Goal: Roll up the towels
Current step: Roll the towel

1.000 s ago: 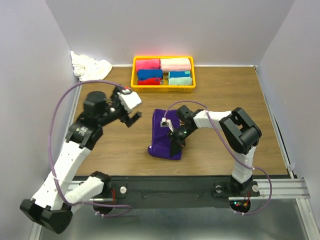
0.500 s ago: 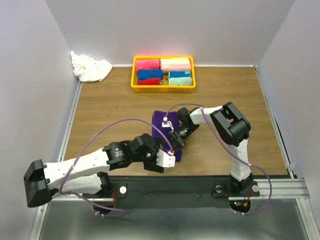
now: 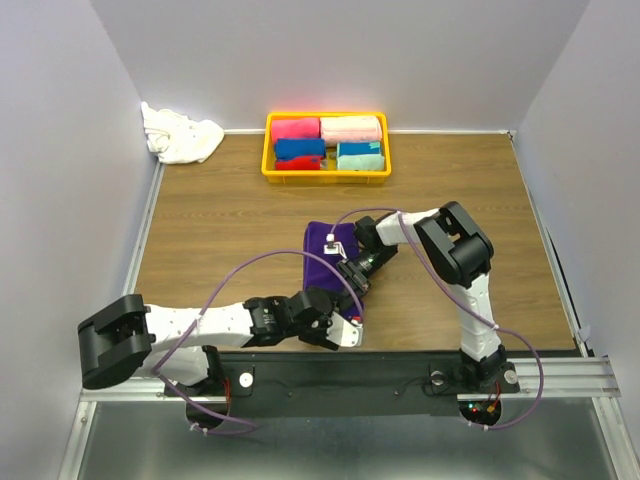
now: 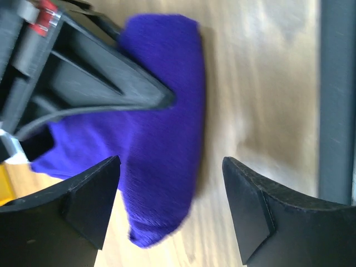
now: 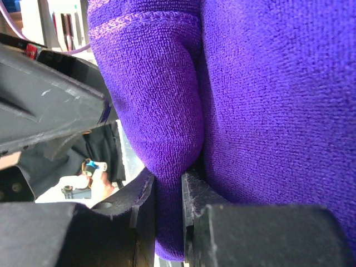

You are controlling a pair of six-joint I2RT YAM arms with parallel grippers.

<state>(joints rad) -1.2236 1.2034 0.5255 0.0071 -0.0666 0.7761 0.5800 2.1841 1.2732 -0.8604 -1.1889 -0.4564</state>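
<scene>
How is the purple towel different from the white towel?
The purple towel lies mostly flat in the middle of the table; the white towel is a crumpled heap in the far left corner. The right gripper pinches the purple towel; nothing touches the white towel. Both are soft cloths outside the yellow bin.

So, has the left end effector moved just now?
Yes. The left end effector swung away from the yellow basket, down to the purple towel's near end by the black rail.
</scene>
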